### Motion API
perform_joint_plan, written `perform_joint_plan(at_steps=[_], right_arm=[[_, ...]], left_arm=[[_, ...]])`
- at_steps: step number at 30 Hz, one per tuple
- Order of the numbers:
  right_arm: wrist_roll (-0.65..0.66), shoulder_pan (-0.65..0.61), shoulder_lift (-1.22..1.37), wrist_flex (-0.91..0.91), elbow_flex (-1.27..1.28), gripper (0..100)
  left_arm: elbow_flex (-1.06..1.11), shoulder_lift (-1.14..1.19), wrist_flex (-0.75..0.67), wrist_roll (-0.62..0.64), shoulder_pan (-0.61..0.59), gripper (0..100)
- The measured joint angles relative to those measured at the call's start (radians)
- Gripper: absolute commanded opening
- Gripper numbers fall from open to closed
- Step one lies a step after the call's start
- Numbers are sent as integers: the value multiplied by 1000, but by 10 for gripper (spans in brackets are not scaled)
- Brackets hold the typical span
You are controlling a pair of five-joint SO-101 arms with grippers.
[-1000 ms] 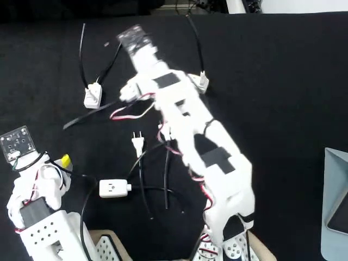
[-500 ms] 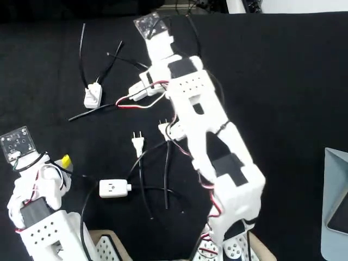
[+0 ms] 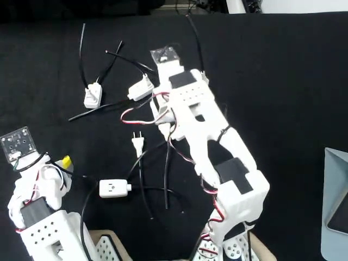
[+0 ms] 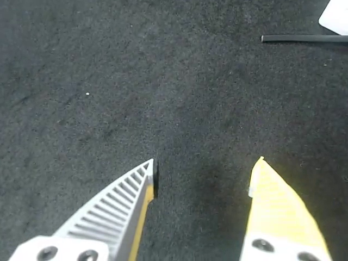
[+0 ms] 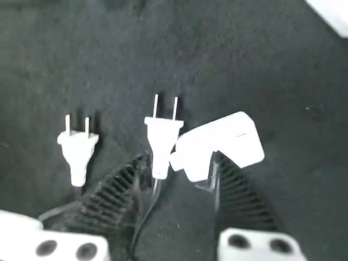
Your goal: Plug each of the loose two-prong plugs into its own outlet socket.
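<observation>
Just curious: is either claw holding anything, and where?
Left gripper: nothing. Right gripper straddles a plug, at its base, and a white socket; grip cannot be told.

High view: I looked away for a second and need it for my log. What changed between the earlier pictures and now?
The right arm swung its far end rightward across the far side of the table, then drew it back toward its base. Its gripper opened and left a white socket with a plug in it behind. The left arm, the loose plug, the lone socket and the white block with cables stayed put.
</observation>
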Motion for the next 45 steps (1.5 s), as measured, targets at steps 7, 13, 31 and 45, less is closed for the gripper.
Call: perform_joint_plan(at_steps=[7, 13, 31, 45], right_arm=[[-78, 0, 0, -256, 178, 163], [-80, 0, 34, -316, 175, 164], [-80, -74, 307, -112, -103, 9], [-89, 21, 12, 43, -94, 11]], left_arm=[[3, 0, 0, -38, 0, 281], [17, 0, 0, -40, 0, 281], [17, 0, 0, -40, 0, 281], [40, 0, -37, -40, 0, 281]])
